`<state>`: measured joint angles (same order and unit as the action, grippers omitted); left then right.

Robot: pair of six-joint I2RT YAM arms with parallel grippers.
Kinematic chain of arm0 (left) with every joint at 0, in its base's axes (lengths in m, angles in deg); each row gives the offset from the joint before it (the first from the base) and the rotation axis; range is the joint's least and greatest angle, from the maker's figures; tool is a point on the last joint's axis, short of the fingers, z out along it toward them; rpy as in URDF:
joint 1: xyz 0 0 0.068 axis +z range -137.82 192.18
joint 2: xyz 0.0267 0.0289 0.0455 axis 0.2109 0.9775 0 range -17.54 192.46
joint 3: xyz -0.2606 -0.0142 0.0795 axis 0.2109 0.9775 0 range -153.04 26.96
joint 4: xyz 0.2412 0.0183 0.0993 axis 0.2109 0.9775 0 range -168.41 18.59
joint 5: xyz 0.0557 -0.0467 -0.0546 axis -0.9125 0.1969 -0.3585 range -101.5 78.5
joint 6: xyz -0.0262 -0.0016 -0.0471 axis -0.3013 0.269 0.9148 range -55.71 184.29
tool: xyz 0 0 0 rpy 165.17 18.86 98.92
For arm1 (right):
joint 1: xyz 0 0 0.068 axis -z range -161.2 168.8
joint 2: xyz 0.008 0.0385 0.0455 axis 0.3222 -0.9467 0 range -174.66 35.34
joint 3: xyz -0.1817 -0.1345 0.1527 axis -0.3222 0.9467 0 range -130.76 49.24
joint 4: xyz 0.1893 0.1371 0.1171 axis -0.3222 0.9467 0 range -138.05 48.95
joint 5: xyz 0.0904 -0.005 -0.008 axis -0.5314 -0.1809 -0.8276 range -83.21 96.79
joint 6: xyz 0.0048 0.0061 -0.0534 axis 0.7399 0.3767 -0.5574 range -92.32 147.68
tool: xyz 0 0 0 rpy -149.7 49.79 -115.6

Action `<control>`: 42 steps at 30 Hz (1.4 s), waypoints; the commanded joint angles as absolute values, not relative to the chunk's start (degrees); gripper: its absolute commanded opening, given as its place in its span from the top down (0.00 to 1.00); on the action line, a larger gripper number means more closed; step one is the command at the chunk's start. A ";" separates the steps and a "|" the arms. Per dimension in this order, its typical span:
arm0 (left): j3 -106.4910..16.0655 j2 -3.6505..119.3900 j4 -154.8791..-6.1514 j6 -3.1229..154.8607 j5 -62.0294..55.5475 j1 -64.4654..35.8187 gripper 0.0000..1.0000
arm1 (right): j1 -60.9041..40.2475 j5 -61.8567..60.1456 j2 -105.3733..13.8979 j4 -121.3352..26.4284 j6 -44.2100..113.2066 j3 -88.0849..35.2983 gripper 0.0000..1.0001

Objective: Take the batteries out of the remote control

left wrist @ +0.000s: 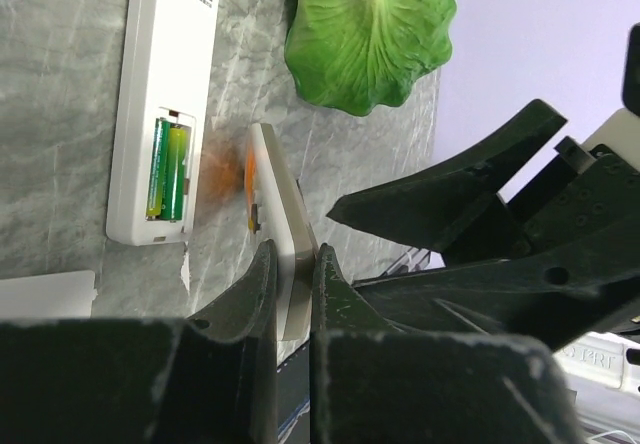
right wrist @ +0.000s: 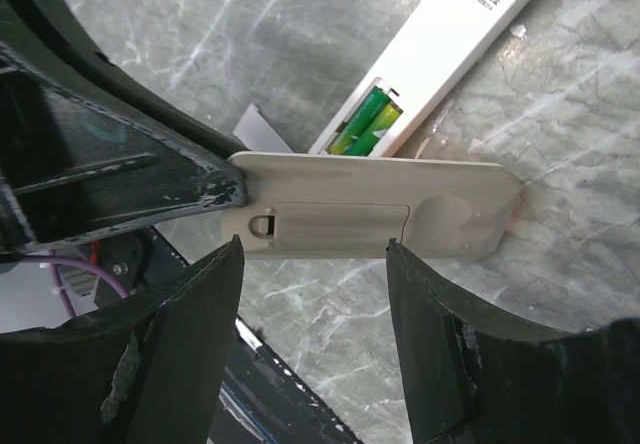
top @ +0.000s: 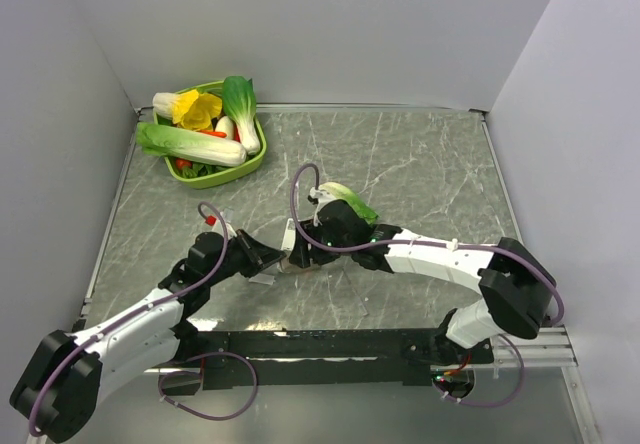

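Batteries, green, sit in the open compartment of the remote control, which lies face down on the marble table. The left gripper is clamped on a grey flat device; the right gripper hovers close by it, jaws apart.

remote control: white, black QR code
batteries: green-yellow
flat panel: beige-grey, orange spot
table: grey marble, white veins
cabbage leaf: green
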<state>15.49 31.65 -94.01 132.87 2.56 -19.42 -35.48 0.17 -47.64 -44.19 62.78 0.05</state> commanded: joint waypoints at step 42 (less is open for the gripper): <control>16.06 32.12 -95.38 133.11 1.07 -20.26 0.99 | -38.33 3.97 -51.49 -47.34 65.30 -3.23 0.41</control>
